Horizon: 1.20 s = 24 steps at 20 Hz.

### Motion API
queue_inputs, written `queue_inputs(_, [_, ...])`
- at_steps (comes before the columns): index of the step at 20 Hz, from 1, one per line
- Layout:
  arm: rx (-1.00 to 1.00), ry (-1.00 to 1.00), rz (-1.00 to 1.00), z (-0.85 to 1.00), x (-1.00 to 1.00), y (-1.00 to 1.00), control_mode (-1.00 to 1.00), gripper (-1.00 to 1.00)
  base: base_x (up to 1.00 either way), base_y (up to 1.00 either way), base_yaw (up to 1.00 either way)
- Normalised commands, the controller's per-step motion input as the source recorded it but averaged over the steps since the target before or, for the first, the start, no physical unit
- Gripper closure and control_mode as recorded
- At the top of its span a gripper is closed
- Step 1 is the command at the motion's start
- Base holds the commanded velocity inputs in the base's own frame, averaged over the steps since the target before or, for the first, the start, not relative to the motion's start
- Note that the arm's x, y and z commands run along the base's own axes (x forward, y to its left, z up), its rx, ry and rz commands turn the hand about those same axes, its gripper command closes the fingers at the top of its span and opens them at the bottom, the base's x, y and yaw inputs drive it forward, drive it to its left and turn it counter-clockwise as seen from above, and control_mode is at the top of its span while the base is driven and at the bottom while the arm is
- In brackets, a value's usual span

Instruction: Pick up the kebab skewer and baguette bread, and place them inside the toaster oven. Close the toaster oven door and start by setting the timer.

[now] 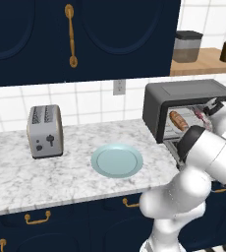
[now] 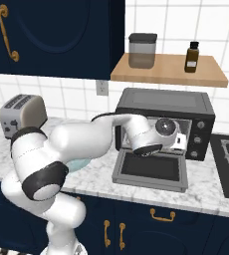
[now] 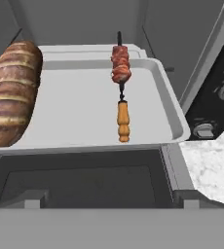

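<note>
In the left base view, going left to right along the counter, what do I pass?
Silver toaster → light blue plate → toaster oven, its door open, with the baguette bread inside and then the kebab skewer to its right.

We note a glossy white arm of rounded, bulbous segments, black bands at its joints, and a grey disc-shaped cap near the wrist.
</note>
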Motion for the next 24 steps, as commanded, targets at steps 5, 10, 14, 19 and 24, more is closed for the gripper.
queue_inputs(5, [0.09, 0.00, -0.27, 0.25, -0.71, 0.36, -1.00, -1.00, 0.00, 0.00, 0.00])
queue_inputs(10, [0.20, 0.04, -0.34, 0.22, -0.29, 0.20, -1.00, -1.00, 0.00, 0.00, 0.00])
queue_inputs(14, [0.14, 0.12, -0.44, -0.01, -0.20, 0.01, -1.00, -1.00, 0.00, 0.00, 0.00])
queue_inputs(19, [0.11, 0.15, -0.27, -0.13, 0.07, -0.01, -1.00, -1.00, 0.00, 0.00, 0.00])
queue_inputs(24, [0.11, 0.04, -0.18, -0.03, 0.11, 0.00, -1.00, -1.00, 0.00, 0.00, 0.00])
